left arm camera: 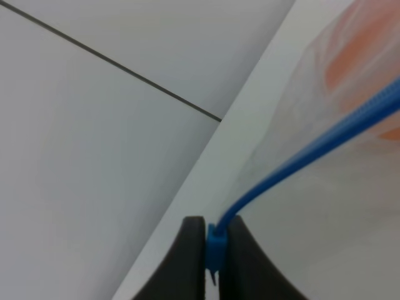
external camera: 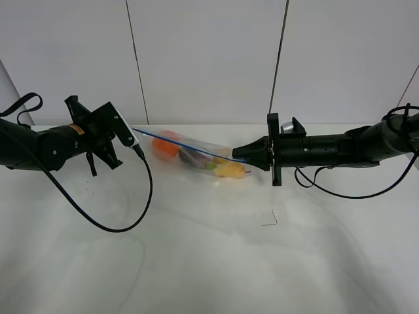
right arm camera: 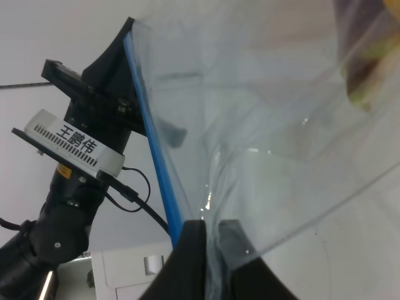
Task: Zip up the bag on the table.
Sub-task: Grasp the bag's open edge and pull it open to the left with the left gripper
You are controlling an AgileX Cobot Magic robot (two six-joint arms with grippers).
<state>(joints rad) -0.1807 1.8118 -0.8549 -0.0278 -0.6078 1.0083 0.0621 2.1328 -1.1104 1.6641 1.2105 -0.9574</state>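
The clear bag hangs stretched between my two grippers above the white table. Its blue zipper strip runs taut along the upper edge. Orange, purple and yellow toy produce show through the plastic. My left gripper is shut on the blue slider at the strip's left end. My right gripper is shut on the bag's right corner, beside the end of the strip. The bag's plastic fills much of the left wrist view.
A black cable from the left arm loops over the table. Another cable hangs under the right arm. A small dark mark lies on the table below the bag. A panelled white wall stands behind.
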